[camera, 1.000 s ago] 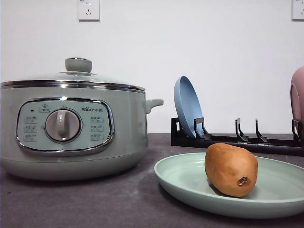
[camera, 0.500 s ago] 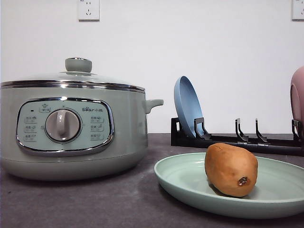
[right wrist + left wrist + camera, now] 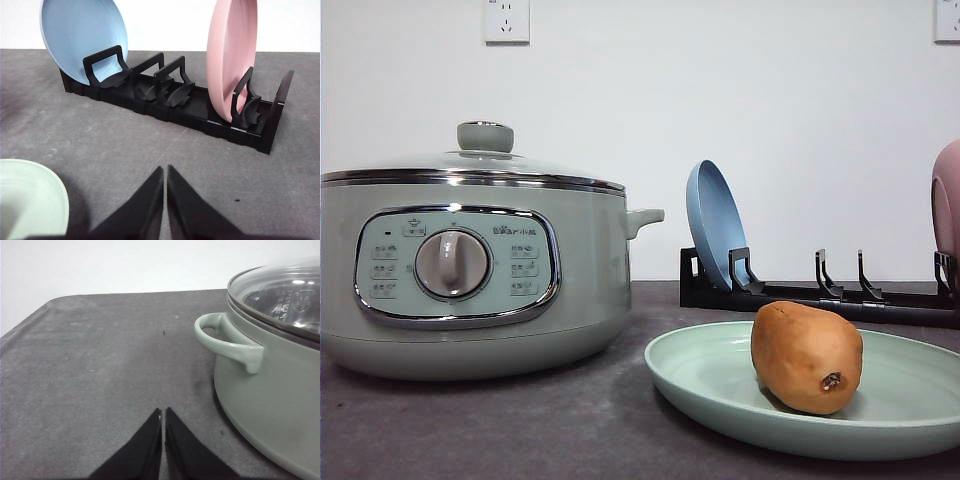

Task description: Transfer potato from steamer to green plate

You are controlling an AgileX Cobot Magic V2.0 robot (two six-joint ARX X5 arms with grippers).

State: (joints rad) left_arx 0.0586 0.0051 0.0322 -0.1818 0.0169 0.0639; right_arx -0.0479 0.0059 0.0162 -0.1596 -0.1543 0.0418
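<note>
The orange-brown potato (image 3: 807, 357) lies on the pale green plate (image 3: 710, 385) at the front right of the table. To the left stands the sage-green steamer (image 3: 470, 270) with its glass lid on; its side handle and wall (image 3: 270, 390) are close to my left gripper (image 3: 163, 412), which is shut with nothing in it, low over the dark table beside the pot. My right gripper (image 3: 165, 170) is also shut and empty, over bare table between the green plate's rim (image 3: 30, 195) and the rack.
A black dish rack (image 3: 170, 102) stands behind the green plate, holding a blue plate (image 3: 85, 35) and a pink plate (image 3: 232, 55) upright. The table's rounded far edge (image 3: 30, 320) lies beyond the left gripper. A white wall closes the back.
</note>
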